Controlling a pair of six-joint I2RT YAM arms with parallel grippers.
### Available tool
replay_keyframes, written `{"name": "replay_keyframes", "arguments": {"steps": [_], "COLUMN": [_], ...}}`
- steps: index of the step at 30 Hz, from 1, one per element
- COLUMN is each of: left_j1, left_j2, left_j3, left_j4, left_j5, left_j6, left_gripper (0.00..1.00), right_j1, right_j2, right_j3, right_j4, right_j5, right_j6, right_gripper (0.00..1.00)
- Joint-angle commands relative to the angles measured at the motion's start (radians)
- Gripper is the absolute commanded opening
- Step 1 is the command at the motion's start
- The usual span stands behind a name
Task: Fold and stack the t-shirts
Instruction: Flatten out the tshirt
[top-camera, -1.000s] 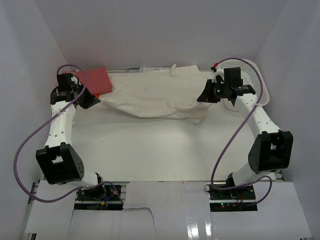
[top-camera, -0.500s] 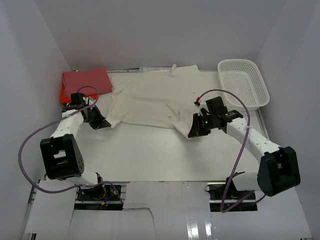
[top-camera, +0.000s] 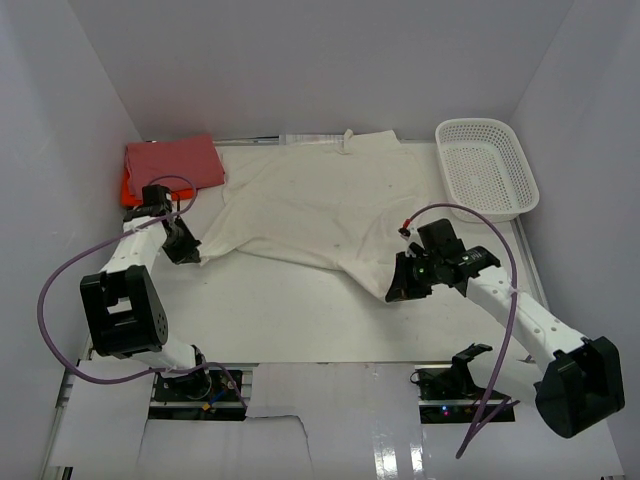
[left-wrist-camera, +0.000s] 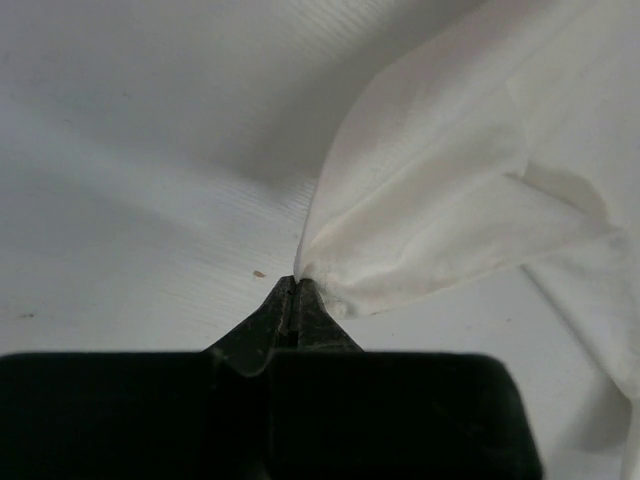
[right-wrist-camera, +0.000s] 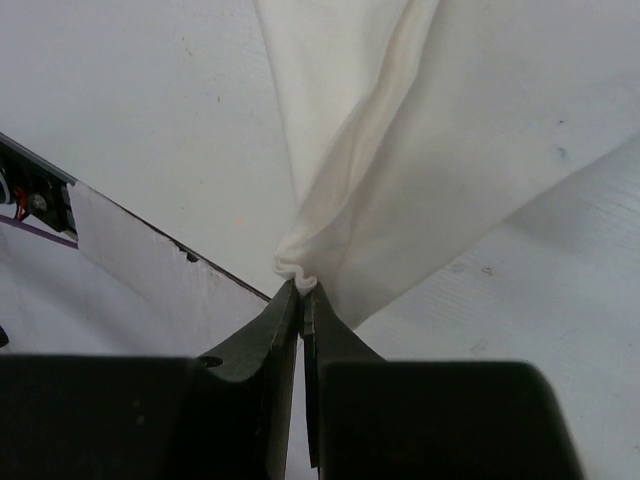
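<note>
Left gripper and right gripper each clamp the near edge of the cream shirt. Held well apart, they likely stretch it flat for folding.

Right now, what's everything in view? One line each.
cream t-shirt: 1, off-white, spread over the table's far middle
pink-red t-shirt: 1, pink-red, folded, far left corner
orange t-shirt: 1, bright orange, edge showing under the pink-red one
basket: 1, white mesh, far right corner
table: 1, white, under everything
cables: 2, purple, one along each arm
left hand: 1, black, shut on the cream t-shirt's left corner
right hand: 1, black, shut on its near right corner
</note>
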Motion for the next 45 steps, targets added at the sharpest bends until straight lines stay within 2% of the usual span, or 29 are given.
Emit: {"name": "replay_keyframes", "arguments": {"steps": [1, 5, 14, 17, 22, 24, 25, 32, 35, 38, 43, 45], "left_j1": [0.002, 0.016, 0.027, 0.027, 0.028, 0.028, 0.028, 0.028, 0.028, 0.027, 0.028, 0.028], "left_j2": [-0.012, 0.036, 0.080, 0.083, 0.090, 0.094, 0.102, 0.105, 0.105, 0.106, 0.105, 0.103], "left_j3": [0.047, 0.071, 0.084, 0.074, 0.059, 0.051, 0.048, 0.041, 0.041, 0.041, 0.038, 0.036], "left_j4": [-0.020, -0.023, 0.008, 0.014, 0.022, 0.023, 0.025, 0.031, 0.032, 0.032, 0.034, 0.034], "left_j5": [-0.157, -0.167, -0.141, -0.136, -0.137, -0.137, -0.134, -0.122, -0.116, -0.108, -0.107, -0.107], "left_j6": [-0.025, -0.026, -0.028, -0.022, -0.015, -0.015, -0.012, -0.011, -0.009, -0.008, -0.006, -0.006], "left_gripper": [0.00, 0.00, 0.00, 0.00, 0.00, 0.00, 0.00, 0.00, 0.00, 0.00, 0.00, 0.00], "right_j1": [0.024, 0.064, 0.241, 0.283, 0.358, 0.390, 0.399, 0.416, 0.416, 0.418, 0.421, 0.426], "right_j2": [-0.059, -0.101, -0.164, -0.129, -0.061, -0.031, -0.021, -0.027, -0.032, -0.033, -0.037, -0.041], "right_j3": [-0.030, -0.116, -0.285, -0.297, -0.262, -0.256, -0.244, -0.182, -0.184, -0.199, -0.202, -0.185], "right_j4": [-0.061, -0.065, 0.077, 0.134, 0.137, 0.148, 0.145, 0.132, 0.120, 0.119, 0.105, 0.059], "right_j5": [-0.007, -0.012, -0.038, -0.037, -0.020, -0.046, -0.043, -0.017, -0.004, -0.004, 0.026, 0.072], "right_j6": [0.039, 0.080, 0.263, 0.280, 0.280, 0.280, 0.280, 0.284, 0.284, 0.286, 0.291, 0.289], "right_gripper": [0.08, 0.08, 0.08, 0.08, 0.08, 0.14, 0.28, 0.28, 0.33, 0.44, 0.46, 0.52]}}
